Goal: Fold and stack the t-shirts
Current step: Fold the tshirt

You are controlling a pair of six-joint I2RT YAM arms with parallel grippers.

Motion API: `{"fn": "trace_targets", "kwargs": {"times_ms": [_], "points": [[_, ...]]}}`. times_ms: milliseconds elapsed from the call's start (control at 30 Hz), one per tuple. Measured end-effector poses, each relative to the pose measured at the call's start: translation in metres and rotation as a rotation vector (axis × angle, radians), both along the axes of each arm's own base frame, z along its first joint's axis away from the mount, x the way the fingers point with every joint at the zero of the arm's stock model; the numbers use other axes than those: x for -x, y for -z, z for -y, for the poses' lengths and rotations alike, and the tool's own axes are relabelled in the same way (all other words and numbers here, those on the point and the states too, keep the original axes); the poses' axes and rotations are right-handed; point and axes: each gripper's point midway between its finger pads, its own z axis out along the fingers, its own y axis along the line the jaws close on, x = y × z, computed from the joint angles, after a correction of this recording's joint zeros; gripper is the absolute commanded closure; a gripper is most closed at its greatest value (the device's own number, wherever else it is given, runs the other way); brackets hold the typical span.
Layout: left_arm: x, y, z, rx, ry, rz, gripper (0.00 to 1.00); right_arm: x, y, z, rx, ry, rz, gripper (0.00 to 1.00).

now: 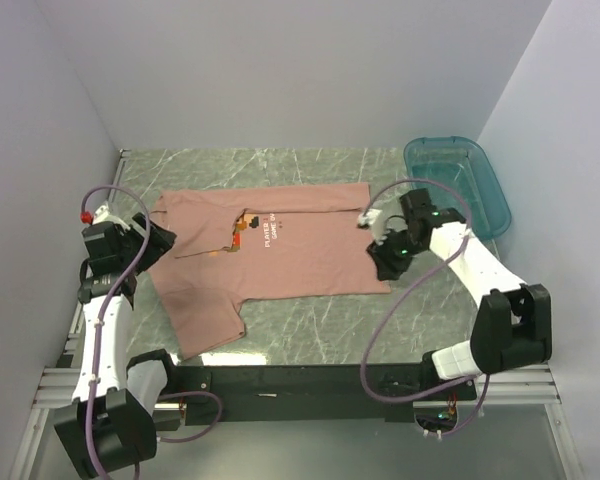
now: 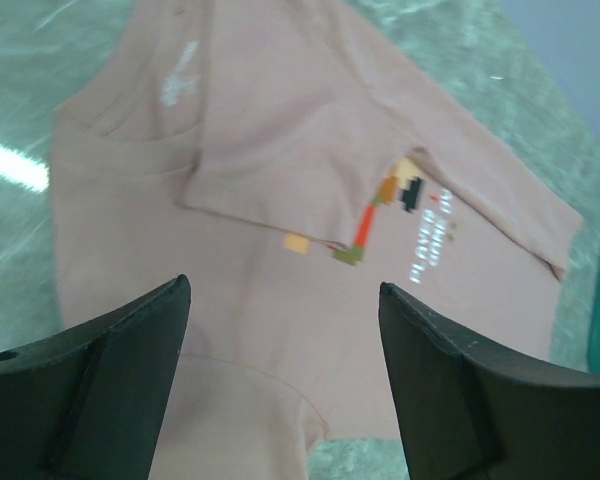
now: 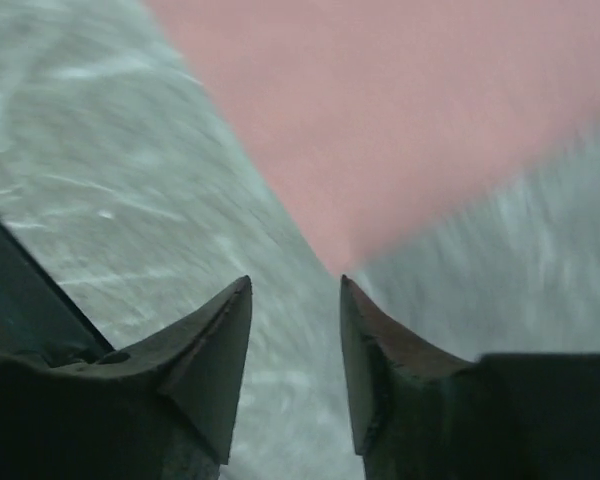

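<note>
T-shirt point(image 1: 300, 262) partly folded; right tool point(image 3: 295, 287) apparently over corner.

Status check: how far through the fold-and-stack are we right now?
Early. Done: one flap of the t-shirt is folded over part of the chest print. In hand: nothing gripped; the left gripper is open above the shirt, and the right gripper is open at its near-right corner. Left: the remaining folds and the stacking; only one shirt is in view.

T-shirt point(image 1: 300, 262) flat on table point(image 1: 330, 325) centre, tub point(image 1: 488, 195) behind it at far right
</note>
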Motion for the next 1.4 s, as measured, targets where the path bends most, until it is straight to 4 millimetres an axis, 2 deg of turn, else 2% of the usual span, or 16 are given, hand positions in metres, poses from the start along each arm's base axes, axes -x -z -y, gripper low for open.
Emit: {"fn": "trace_targets", "kwargs": {"times_ms": [33, 100, 167, 233, 333, 367, 400, 433, 500, 600, 667, 767, 900, 1167, 1400], "points": [[0.001, 0.006, -0.004, 0.004, -0.029, -0.026, 0.19, 0.001, -0.006, -0.016, -0.039, -0.079, 0.033, 0.45], [0.005, 0.017, -0.010, 0.012, -0.078, -0.079, 0.20, 0.011, -0.015, -0.056, -0.093, -0.256, 0.101, 0.40], [0.010, 0.023, -0.013, 0.016, -0.112, -0.118, 0.20, 0.030, -0.023, -0.110, -0.149, -0.490, 0.192, 0.39], [0.015, 0.022, -0.015, 0.020, -0.132, -0.131, 0.20, 0.055, -0.029, -0.162, -0.188, -0.693, 0.256, 0.39], [0.021, 0.005, -0.014, 0.014, -0.146, -0.089, 0.15, 0.079, -0.036, -0.232, -0.207, -0.888, 0.299, 0.41], [0.024, -0.003, -0.014, 0.008, -0.154, -0.062, 0.09, 0.074, -0.040, -0.266, -0.214, -0.924, 0.337, 0.41], [0.027, -0.012, -0.013, 0.005, -0.159, -0.034, 0.09, 0.079, -0.042, -0.286, -0.229, -0.954, 0.358, 0.41], [0.030, -0.021, -0.013, 0.005, -0.172, -0.005, 0.01, 0.082, -0.042, -0.312, -0.224, -0.973, 0.377, 0.41], [0.038, -0.034, -0.014, -0.002, -0.195, 0.035, 0.01, 0.085, -0.038, -0.365, -0.225, -0.997, 0.435, 0.41], [0.047, -0.047, -0.018, -0.013, -0.234, 0.056, 0.01, 0.103, -0.022, -0.414, -0.215, -1.027, 0.472, 0.42], [0.050, -0.050, -0.022, -0.024, -0.258, 0.046, 0.01, 0.120, -0.004, -0.430, -0.193, -1.052, 0.472, 0.42], [0.056, -0.053, -0.028, -0.046, -0.296, 0.025, 0.01, 0.139, 0.025, -0.434, -0.142, -1.077, 0.447, 0.42], [0.063, -0.059, -0.040, -0.081, -0.363, 0.014, 0.01, 0.134, 0.050, -0.430, -0.084, -1.051, 0.422, 0.43], [0.072, -0.056, -0.049, -0.117, -0.427, -0.017, 0.01, 0.125, 0.063, -0.428, -0.048, -1.011, 0.413, 0.49], [0.078, -0.060, -0.052, -0.132, -0.459, -0.017, 0.01, 0.124, 0.063, -0.432, -0.058, -0.997, 0.416, 0.54]]}}
